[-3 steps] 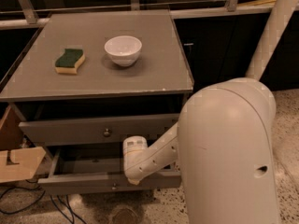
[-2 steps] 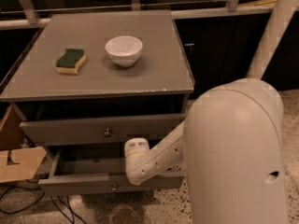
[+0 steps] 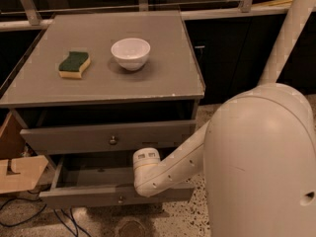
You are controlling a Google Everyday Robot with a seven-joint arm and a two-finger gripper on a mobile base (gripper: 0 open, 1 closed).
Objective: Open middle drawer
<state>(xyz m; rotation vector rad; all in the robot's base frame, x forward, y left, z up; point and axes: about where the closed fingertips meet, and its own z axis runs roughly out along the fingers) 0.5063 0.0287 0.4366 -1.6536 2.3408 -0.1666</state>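
The middle drawer [image 3: 79, 195] is a long grey flat front with a small round knob [image 3: 120, 199]. It stands pulled well out of the grey cabinet [image 3: 123, 90], and its dark inside shows. My white arm reaches in from the right, and its wrist [image 3: 146, 161] is over the drawer's right half, just above the front. My gripper is hidden behind the wrist and arm, close to the drawer front. Above it is a taller grey drawer front [image 3: 64, 138] with a bigger knob [image 3: 113, 140].
On the cabinet top are a white bowl [image 3: 130, 53] and a green-and-yellow sponge [image 3: 74, 64]. A wooden piece [image 3: 17, 174] and cables [image 3: 29, 216] are on the floor at the left. My large white body [image 3: 261, 167] fills the right. Dark cupboards stand behind.
The middle drawer has slid a little further out towards me. My wrist has moved slightly down and right with it, and my body has shifted right.
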